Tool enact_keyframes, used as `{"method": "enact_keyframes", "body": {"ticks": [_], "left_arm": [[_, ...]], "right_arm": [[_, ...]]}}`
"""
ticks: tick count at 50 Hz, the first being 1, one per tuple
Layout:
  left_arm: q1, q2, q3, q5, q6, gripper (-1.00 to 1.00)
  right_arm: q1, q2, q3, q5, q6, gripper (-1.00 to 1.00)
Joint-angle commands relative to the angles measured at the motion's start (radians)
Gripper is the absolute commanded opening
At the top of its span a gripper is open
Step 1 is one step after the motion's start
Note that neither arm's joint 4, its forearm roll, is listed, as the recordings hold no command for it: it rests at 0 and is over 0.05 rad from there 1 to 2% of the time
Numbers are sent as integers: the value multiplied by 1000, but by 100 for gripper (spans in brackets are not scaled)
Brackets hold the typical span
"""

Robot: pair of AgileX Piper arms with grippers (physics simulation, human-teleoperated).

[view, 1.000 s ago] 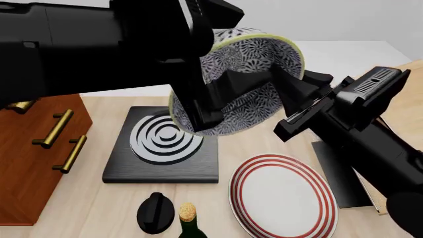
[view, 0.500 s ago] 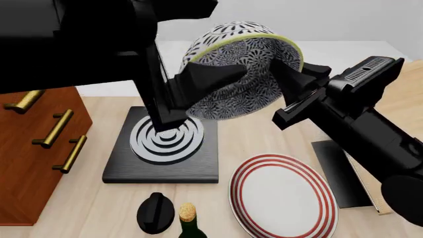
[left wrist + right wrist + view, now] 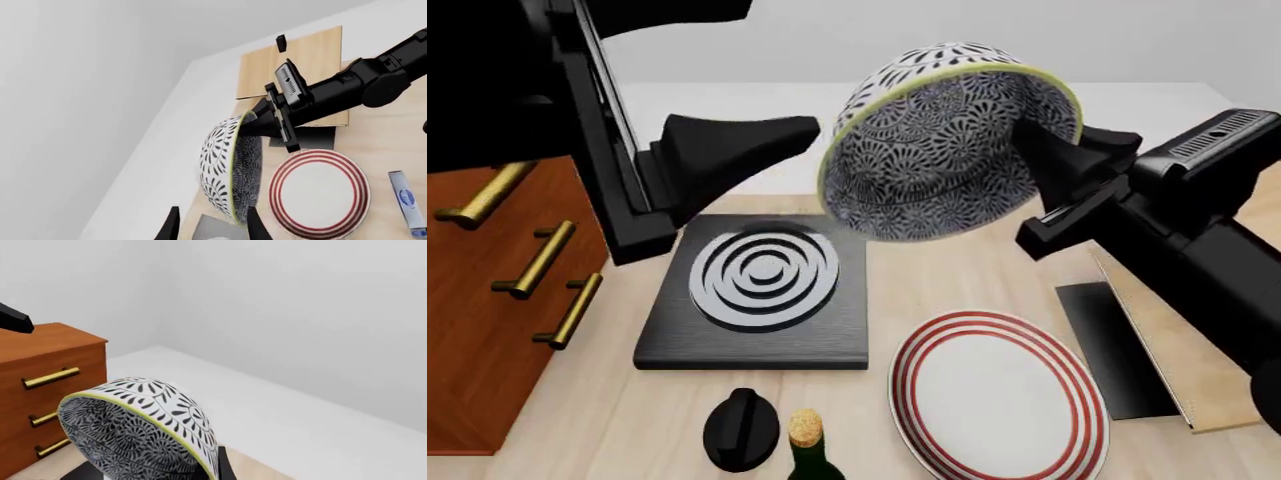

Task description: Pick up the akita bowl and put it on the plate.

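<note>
The bowl (image 3: 950, 140) hangs in the air above the worktop (image 3: 961, 290), tipped on its side so that its patterned inside faces the front camera, and the right hand (image 3: 1054, 150) pinches its rim on the right, one finger inside the bowl and one outside. It sits above and behind the plate (image 3: 998, 395), not touching it; the plate lies flat on the worktop near the front edge, red rings showing all round. The left hand (image 3: 741, 145) stands apart from the bowl on its left, fingers spread and gripping nothing. Beneath it lies a black square slab (image 3: 761, 300) with grey rings. A wooden drawer chest (image 3: 494, 320) stands at the far left, and a black knob (image 3: 741, 428) and a corked bottle (image 3: 810, 445) sit in front of the slab.
</note>
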Motion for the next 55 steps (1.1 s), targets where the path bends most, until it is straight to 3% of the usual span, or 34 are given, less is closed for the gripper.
{"method": "enact_keyframes", "body": {"ticks": [1,9,19,24,29,31,34,35,42,55], "left_arm": [[24,-51,120,50,-15,100],[97,-85,153,78,21,100],[227,-111,159,154,24,100],[297,-149,130,194,33,100],[349,-178,92,229,31,100],[379,-196,83,248,40,100],[394,-202,76,266,43,100],[383,-195,66,272,37,100],[415,-199,67,282,50,100],[469,-205,25,310,40,100]], "right_arm": [[-65,-22,-27,94,-5,-100],[-84,-24,-111,238,8,-100],[-112,9,-243,459,-20,-100],[-104,27,-315,570,26,-100],[-109,44,-352,634,33,-100],[-85,53,-372,671,85,-100],[-87,67,-384,712,86,-100],[-76,76,-389,730,113,-100],[-95,117,-448,822,87,-100],[-137,150,-494,953,126,-100]]}}
